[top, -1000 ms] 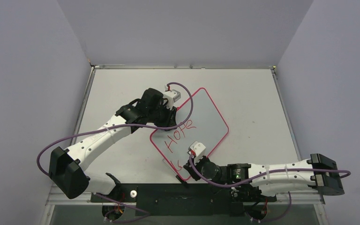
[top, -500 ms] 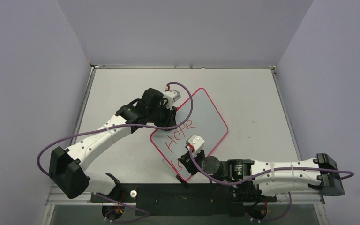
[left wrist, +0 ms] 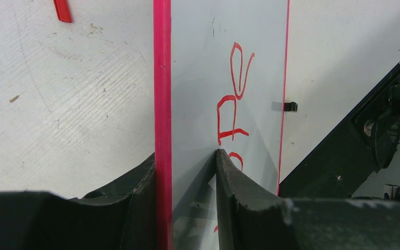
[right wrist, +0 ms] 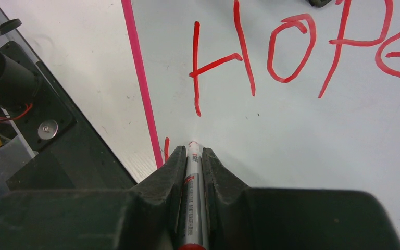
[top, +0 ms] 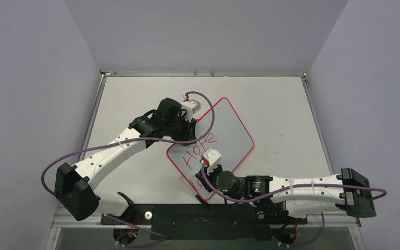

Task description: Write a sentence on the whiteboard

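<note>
The whiteboard (top: 229,130) lies tilted at the table's middle, white with a red-pink rim. The sentence (top: 198,148) reads "HOPE" in red, with a short stroke below it near the board's near corner; it also shows in the right wrist view (right wrist: 291,47). My left gripper (top: 190,124) is shut on the whiteboard's left edge (left wrist: 162,104), one finger on each face. My right gripper (top: 204,177) is shut on a grey marker (right wrist: 192,192) with a red tip, which touches the board (right wrist: 317,130) just below the "H", beside a short red stroke (right wrist: 166,149).
The black base plate (top: 198,213) runs along the near edge, close to the board's near corner. A small black clip (left wrist: 290,107) lies on the table beside the board. Grey walls close in the left, right and back sides.
My right gripper has moved left and a little away along the board's near corner with the marker. The left arm and the board have not moved.
</note>
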You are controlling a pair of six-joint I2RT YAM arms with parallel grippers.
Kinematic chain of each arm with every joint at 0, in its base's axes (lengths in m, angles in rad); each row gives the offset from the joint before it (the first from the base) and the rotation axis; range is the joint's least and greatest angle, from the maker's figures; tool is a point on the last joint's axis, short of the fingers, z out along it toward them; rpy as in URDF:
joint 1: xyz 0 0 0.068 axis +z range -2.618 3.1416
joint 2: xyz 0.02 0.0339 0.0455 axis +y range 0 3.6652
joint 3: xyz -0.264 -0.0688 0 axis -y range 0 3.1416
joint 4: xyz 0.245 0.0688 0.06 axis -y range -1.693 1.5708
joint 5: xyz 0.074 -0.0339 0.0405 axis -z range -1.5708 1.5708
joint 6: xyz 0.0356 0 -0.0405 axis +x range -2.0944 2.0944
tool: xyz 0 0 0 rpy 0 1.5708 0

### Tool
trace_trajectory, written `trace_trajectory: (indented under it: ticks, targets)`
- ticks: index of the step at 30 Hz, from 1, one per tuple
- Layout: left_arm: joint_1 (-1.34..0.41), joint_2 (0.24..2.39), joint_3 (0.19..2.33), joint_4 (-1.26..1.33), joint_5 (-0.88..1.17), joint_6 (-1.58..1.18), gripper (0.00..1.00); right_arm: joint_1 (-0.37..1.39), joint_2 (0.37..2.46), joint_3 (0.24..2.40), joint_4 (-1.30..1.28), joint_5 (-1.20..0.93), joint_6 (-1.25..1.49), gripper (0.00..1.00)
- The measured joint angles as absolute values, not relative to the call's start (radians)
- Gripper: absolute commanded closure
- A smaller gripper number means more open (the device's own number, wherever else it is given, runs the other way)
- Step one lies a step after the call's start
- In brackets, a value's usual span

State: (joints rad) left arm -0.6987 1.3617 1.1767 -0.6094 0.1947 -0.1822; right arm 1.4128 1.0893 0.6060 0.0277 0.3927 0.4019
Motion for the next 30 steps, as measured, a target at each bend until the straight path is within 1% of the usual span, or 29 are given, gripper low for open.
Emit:
trace_trajectory:
  ticks: [12, 22, 30]
  targets:
    - [-0.699, 1.364, 1.177, -0.608, 0.194, -0.178, 1.00, 1.400, 1.084, 0.598, 0.035, 0.385, 0.410, 1.00]
    - [-0.699, 1.364, 1.177, -0.609, 0.192, -0.183, 1.00, 1.356, 0.970, 0.592, 0.005, 0.384, 0.424, 1.00]
    - [-0.699, 1.364, 1.177, -0.609, 0.191, -0.183, 1.00, 1.316, 0.963, 0.557, -0.002, 0.375, 0.438, 1.00]
